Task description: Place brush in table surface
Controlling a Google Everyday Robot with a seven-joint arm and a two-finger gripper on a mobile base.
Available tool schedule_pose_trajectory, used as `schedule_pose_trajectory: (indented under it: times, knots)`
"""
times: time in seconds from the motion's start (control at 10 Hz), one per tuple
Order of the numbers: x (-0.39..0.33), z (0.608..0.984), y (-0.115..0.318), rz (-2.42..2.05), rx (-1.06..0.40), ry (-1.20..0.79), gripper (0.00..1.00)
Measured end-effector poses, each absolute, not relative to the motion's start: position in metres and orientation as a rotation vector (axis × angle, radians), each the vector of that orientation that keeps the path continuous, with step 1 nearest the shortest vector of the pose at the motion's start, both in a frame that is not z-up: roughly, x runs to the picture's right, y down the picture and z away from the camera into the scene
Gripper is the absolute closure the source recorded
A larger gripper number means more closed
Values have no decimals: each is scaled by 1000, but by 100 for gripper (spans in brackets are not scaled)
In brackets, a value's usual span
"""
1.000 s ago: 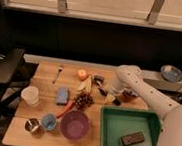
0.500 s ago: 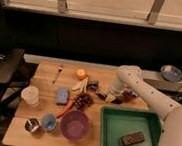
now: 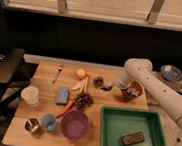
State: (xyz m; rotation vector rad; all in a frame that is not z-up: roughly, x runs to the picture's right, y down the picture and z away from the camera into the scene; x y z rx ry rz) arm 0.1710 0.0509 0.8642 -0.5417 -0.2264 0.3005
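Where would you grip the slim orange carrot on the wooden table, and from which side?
Grip the carrot mid-length from above, across its narrow width: it lies flat, diagonal, the purple bowl close by. The gripper hangs beside the orange-red bowl.

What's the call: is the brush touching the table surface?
Cannot tell. The camera view shows the gripper low over the table surface with the dark brush at it, but neither contact nor a gap underneath shows plainly.
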Motion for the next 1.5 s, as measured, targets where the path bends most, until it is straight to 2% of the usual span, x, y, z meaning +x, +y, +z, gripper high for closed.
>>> schedule_pose_trajectory:
  times: [0.4, 0.9, 1.2, 1.5]
  knots:
    - [190, 835, 14, 390, -444, -273, 100]
    - [203, 812, -7, 453, -364, -320, 100]
    - [200, 814, -4, 454, -367, -313, 100]
    - [193, 837, 20, 460, -435, -310, 100]
